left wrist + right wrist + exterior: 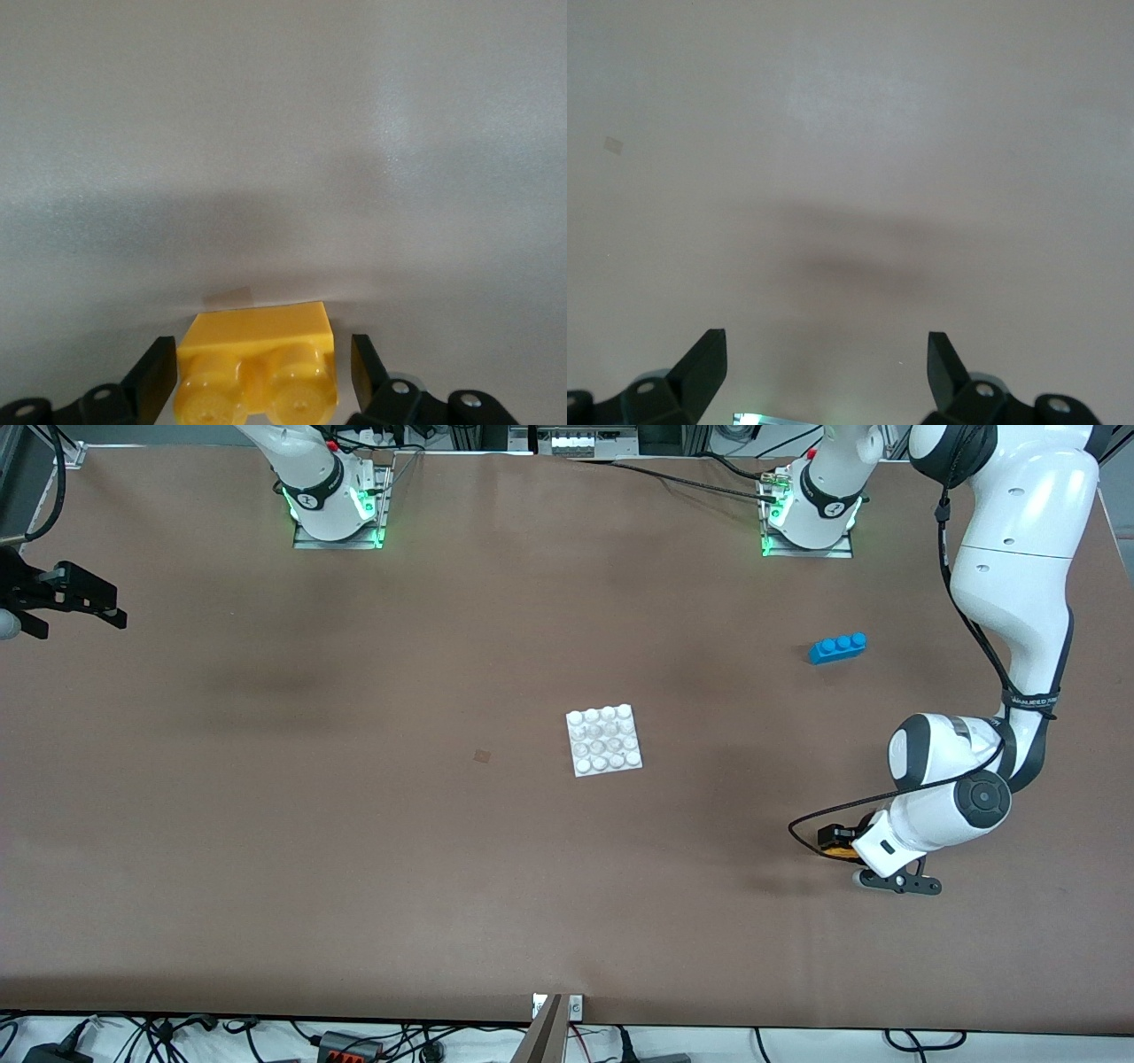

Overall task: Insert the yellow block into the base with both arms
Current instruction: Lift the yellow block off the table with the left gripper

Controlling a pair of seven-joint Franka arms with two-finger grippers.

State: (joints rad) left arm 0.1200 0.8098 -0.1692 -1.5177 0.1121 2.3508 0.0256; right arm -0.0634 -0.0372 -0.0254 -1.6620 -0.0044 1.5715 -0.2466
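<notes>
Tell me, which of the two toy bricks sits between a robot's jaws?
The yellow block, low between the left gripper's jaws toward the left arm's end. The blue brick lies alone on the table.

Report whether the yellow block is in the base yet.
Not in. The yellow block sits between the left gripper fingers, far from the base, whose studs are bare.

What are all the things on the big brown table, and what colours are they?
yellow block: one, orange-yellow, on the table near the left arm's end, between the left end effector's fingers.
base: one, white, mid-table.
blue brick: one, blue, farther from the front camera than the base, toward the left arm's end.
table: one, brown.
left end effector: one, black, low around the yellow block, fingers apart with a gap on one side.
right end effector: one, black, open over bare table at the right arm's end, waiting.
</notes>
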